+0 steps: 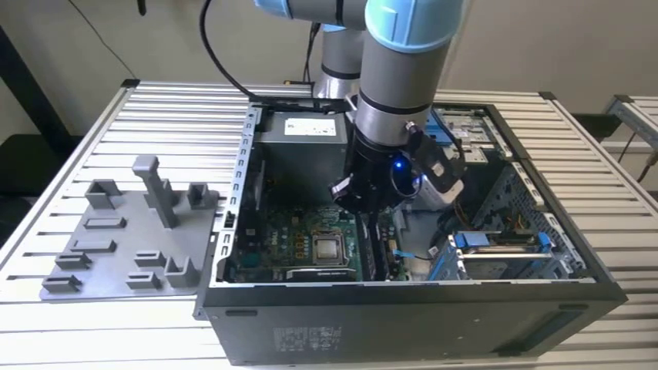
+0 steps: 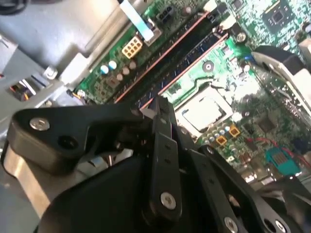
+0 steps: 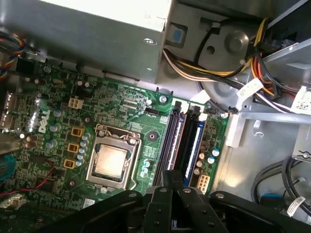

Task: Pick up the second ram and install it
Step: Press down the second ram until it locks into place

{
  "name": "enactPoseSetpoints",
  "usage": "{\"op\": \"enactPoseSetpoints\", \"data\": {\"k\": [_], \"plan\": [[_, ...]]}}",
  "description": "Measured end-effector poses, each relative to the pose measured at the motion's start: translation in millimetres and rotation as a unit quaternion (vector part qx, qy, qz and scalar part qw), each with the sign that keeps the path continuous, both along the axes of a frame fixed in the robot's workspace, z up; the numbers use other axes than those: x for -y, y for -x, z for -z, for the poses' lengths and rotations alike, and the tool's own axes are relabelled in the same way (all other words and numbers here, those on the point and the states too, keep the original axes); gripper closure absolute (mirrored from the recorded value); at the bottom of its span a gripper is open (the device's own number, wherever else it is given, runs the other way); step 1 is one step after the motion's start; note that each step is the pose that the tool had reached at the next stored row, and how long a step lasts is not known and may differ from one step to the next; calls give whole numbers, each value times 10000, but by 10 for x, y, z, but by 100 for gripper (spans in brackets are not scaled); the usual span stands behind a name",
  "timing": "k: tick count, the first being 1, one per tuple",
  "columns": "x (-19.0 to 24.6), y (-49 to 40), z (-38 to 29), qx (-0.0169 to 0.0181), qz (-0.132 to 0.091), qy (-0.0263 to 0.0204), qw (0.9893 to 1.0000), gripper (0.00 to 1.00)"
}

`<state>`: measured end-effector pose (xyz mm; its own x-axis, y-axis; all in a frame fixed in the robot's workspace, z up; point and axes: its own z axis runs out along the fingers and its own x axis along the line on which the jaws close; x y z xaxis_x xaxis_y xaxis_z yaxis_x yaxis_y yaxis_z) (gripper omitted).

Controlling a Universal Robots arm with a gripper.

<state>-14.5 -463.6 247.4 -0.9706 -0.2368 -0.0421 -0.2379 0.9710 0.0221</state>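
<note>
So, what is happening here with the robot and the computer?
The arm has reached into the open PC case, and its gripper sits low over the memory slots beside the CPU socket. The fingers are closed together with nothing between them. The grey tray stands outside, to the exterior view's left.

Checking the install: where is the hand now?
The hand is inside the open case, low over the memory slots beside the CPU socket.
</note>
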Motion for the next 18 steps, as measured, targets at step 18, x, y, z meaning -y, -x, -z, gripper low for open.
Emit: {"op": "enactPoseSetpoints", "data": {"k": [18], "plan": [[-29,1,0,0,-462,1,9989,89]]}}
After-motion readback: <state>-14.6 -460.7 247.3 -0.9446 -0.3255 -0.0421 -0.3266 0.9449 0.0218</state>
